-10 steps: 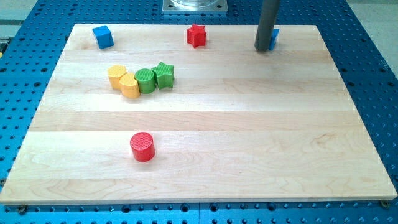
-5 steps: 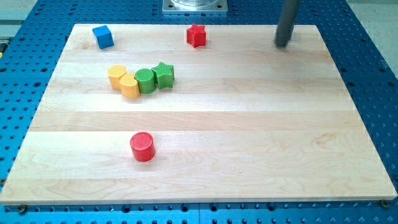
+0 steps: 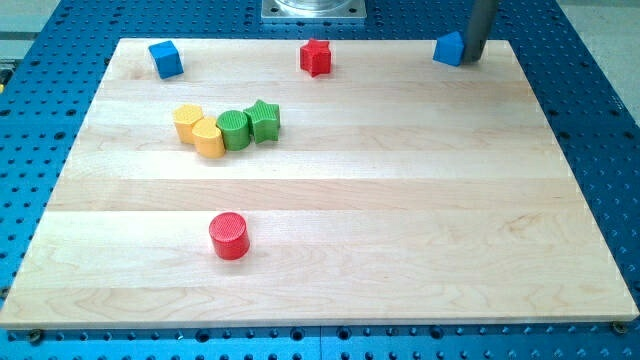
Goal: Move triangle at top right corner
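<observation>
A blue triangle block [image 3: 448,48] lies near the board's top right corner. My dark rod comes down from the view's top, and my tip [image 3: 473,59] rests on the board right against the triangle's right side. The rod does not hide the triangle's right edge.
A blue cube [image 3: 165,59] sits at the top left and a red star [image 3: 316,57] at the top middle. Two yellow blocks [image 3: 199,130], a green cylinder [image 3: 233,129] and a green star [image 3: 264,120] cluster left of centre. A red cylinder [image 3: 229,236] stands lower left. The wooden board [image 3: 400,220] lies on a blue perforated table.
My tip has moved right and slightly up, from the triangle's left side, across it, to its right side. The triangle is now uncovered and sits a little higher on the board.
</observation>
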`<state>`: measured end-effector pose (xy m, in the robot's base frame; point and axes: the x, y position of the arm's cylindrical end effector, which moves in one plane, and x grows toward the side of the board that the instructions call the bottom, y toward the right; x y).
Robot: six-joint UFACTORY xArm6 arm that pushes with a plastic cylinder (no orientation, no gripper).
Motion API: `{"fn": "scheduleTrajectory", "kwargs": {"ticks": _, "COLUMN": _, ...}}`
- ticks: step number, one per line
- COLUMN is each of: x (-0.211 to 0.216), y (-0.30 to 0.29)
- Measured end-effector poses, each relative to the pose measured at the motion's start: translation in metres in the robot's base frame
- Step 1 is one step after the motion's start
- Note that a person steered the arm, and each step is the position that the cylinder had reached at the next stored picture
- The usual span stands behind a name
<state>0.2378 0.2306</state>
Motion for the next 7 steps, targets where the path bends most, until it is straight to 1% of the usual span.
{"fn": "scheduleTrajectory", "kwargs": {"ticks": 1, "x": 0.027, "y": -0.007}}
{"fn": "scheduleTrajectory", "kwargs": {"ticks": 2, "x": -0.011, "y": 0.029}}
{"fn": "scheduleTrajectory", "kwargs": {"ticks": 3, "x": -0.046, "y": 0.028}}
{"fn": "scheduleTrajectory", "kwargs": {"ticks": 4, "x": -0.046, "y": -0.008}}
{"fn": "scheduleTrajectory", "kwargs": {"ticks": 5, "x": -0.036, "y": -0.03}}
{"fn": "scheduleTrajectory", "kwargs": {"ticks": 7, "x": -0.015, "y": -0.016}}
